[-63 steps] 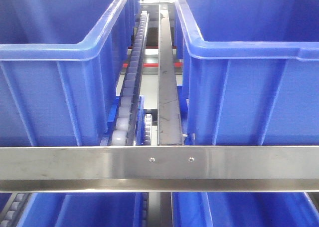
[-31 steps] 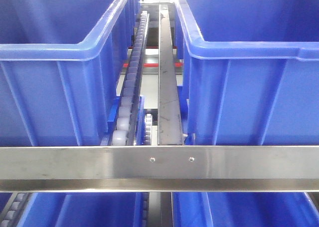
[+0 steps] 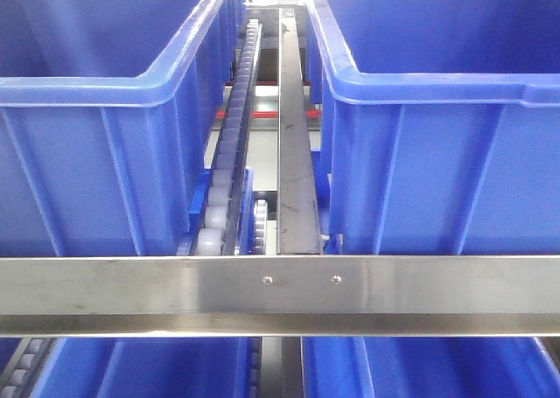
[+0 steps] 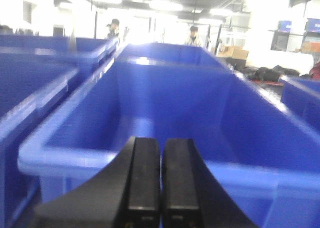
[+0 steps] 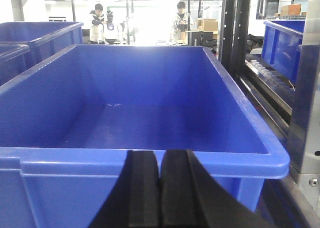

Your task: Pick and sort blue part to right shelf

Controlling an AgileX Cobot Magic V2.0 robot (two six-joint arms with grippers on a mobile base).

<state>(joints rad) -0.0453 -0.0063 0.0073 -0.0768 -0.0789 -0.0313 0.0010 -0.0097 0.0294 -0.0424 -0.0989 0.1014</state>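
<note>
Only left end effector moved, left end effector (image 4: 161, 188) closed before bin rim (image 4: 100, 160), right end effector (image 5: 160, 193) closed

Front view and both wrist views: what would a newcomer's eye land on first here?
Large blue plastic bins dominate: two fill the front view, left and right, behind a brushed steel crossbar, with a track of white rollers running between them. Each wrist camera looks over a shut black gripper, left and right, into an empty-looking bin; no blue part shows.
</note>
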